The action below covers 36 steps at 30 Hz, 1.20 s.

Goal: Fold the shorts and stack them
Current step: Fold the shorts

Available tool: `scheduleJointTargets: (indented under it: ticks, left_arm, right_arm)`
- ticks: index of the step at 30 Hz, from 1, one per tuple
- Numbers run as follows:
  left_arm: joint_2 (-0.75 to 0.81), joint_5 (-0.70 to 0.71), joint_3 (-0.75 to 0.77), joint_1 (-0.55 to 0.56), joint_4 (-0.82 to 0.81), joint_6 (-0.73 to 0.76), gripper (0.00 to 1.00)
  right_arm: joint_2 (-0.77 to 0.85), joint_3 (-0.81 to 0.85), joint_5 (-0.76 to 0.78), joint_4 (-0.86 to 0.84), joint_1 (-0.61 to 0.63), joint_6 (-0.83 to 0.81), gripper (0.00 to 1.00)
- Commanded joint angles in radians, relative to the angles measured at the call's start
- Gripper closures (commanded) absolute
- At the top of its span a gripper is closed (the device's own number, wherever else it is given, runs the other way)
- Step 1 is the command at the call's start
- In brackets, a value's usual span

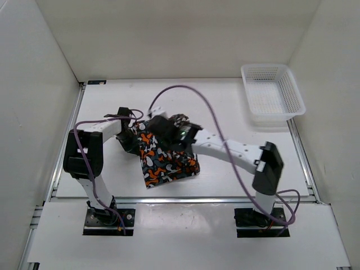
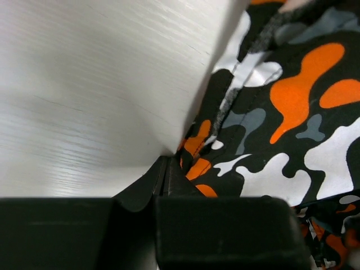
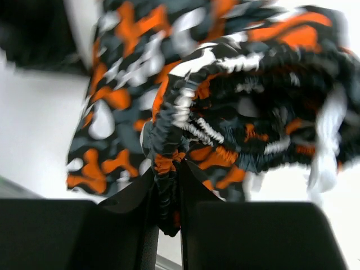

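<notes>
The shorts [image 1: 169,164], in an orange, black, grey and white blotch print, hang and lie bunched at the middle of the table between both arms. My left gripper [image 1: 130,139] is at their left edge. In the left wrist view its jaws [image 2: 167,166] are pressed together on a thin edge of the shorts [image 2: 281,112], which rises away from the tips. My right gripper [image 1: 163,130] is over the top of the shorts. In the right wrist view it [image 3: 167,174] is shut on the gathered elastic waistband [image 3: 185,107], with the rest of the shorts [image 3: 112,95] hanging behind.
A white plastic mesh basket [image 1: 272,117] stands at the back right of the table. White walls enclose the table on the left, back and right. Purple cables [image 1: 208,109] arc over both arms.
</notes>
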<state>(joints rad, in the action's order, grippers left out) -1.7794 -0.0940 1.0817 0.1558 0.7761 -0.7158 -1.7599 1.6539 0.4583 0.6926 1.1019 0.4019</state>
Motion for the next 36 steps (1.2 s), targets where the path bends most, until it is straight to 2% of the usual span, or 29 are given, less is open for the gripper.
scheduleJointTargets:
  ticks: [1, 4, 9, 10, 11, 12, 13, 15, 16, 17, 18, 19, 21, 23, 24, 25, 26, 27, 28, 29, 30, 31, 33, 34, 35, 36]
  left_arm:
    - [0.027, -0.01, 0.014, -0.022, -0.02, 0.022, 0.9]
    - [0.037, -0.01, 0.014, -0.032, -0.02, 0.022, 0.9]
    - [0.058, -0.019, 0.004, -0.052, -0.02, 0.042, 0.9]
    - [0.058, -0.019, -0.005, -0.061, -0.02, 0.042, 0.9]
    - [0.069, -0.03, -0.005, -0.074, -0.02, 0.052, 0.89]
    - [0.083, -0.03, -0.005, -0.084, -0.008, 0.062, 0.8]
    - [0.093, -0.039, 0.004, -0.084, -0.008, 0.062, 0.76]
    - [0.138, -0.039, 0.026, -0.108, 0.029, 0.087, 0.65]
    - [0.153, -0.039, 0.035, -0.122, 0.04, 0.087, 0.45]
    - [0.169, -0.039, 0.046, -0.122, 0.052, 0.102, 0.34]
    - [0.199, -0.039, 0.058, -0.136, 0.078, 0.102, 0.32]
    - [0.216, -0.039, 0.085, -0.136, 0.092, 0.119, 0.24]
    - [0.245, -0.029, 0.106, -0.136, 0.115, 0.133, 0.23]
    - [0.29, -0.01, 0.119, -0.118, 0.135, 0.154, 0.33]
    - [0.302, -0.01, 0.129, -0.105, 0.15, 0.168, 0.44]
    - [0.33, 0.0, 0.129, -0.075, 0.16, 0.168, 0.66]
    - [0.345, 0.0, 0.129, -0.058, 0.16, 0.183, 0.74]
    - [0.36, 0.0, 0.129, -0.039, 0.16, 0.196, 0.83]
    - [0.389, 0.0, 0.129, 0.003, 0.16, 0.196, 0.9]
    - [0.402, -0.012, 0.118, 0.028, 0.16, 0.205, 0.9]
    - [0.413, -0.03, 0.118, 0.054, 0.16, 0.205, 0.9]
    - [0.422, -0.044, 0.118, 0.109, 0.16, 0.216, 0.87]
    - [0.422, -0.055, 0.145, 0.168, 0.169, 0.216, 0.61]
    - [0.422, -0.055, 0.158, 0.232, 0.169, 0.216, 0.45]
    - [0.411, -0.029, 0.181, 0.266, 0.169, 0.188, 0.14]
    - [0.4, 0.02, 0.194, 0.296, 0.169, 0.179, 0.03]
  right_arm:
    - [-0.11, 0.096, 0.057, 0.056, 0.076, -0.061, 0.99]
    - [-0.229, 0.173, 0.039, 0.056, 0.113, -0.061, 0.99]
    - [-0.306, 0.234, 0.014, 0.056, 0.113, -0.061, 0.99]
    - [-0.315, 0.245, 0.005, 0.056, 0.113, -0.061, 0.89]
    - [-0.326, 0.254, 0.005, 0.056, 0.113, -0.061, 0.72]
    - [-0.326, 0.268, -0.006, 0.065, 0.113, -0.061, 0.33]
    - [-0.314, 0.268, -0.006, 0.065, 0.113, -0.052, 0.2]
    - [-0.255, 0.268, -0.032, 0.065, 0.113, -0.04, 0.05]
    - [-0.227, 0.253, -0.046, 0.065, 0.113, -0.04, 0.03]
    - [-0.196, 0.241, -0.056, 0.065, 0.104, -0.031, 0.03]
    - [-0.161, 0.198, -0.056, 0.053, 0.104, -0.031, 0.02]
    - [-0.088, 0.172, -0.066, 0.03, 0.104, -0.031, 0.02]
    - [0.014, 0.088, -0.075, 0.019, 0.075, -0.002, 0.05]
    - [0.078, 0.02, -0.111, 0.01, 0.052, 0.026, 0.19]
    - [0.138, -0.02, -0.122, -0.005, 0.023, 0.04, 0.26]
    - [0.164, -0.092, -0.122, -0.005, 0.009, 0.078, 0.34]
    - [0.186, -0.127, -0.122, -0.019, -0.006, 0.093, 0.53]
    - [0.216, -0.159, -0.138, -0.019, -0.042, 0.109, 0.61]
    - [0.217, -0.208, -0.154, -0.019, -0.06, 0.144, 0.69]
    - [0.23, -0.23, -0.171, -0.019, -0.082, 0.159, 0.8]
    - [0.231, -0.247, -0.187, -0.019, -0.127, 0.178, 0.83]
    - [0.24, -0.276, -0.205, -0.019, -0.149, 0.202, 0.83]
    - [0.252, -0.298, -0.228, -0.028, -0.21, 0.212, 0.74]
    - [0.252, -0.313, -0.24, -0.028, -0.229, 0.222, 0.72]
    - [0.263, -0.313, -0.241, -0.028, -0.261, 0.222, 0.65]
    - [0.273, -0.325, -0.251, -0.028, -0.278, 0.222, 0.6]
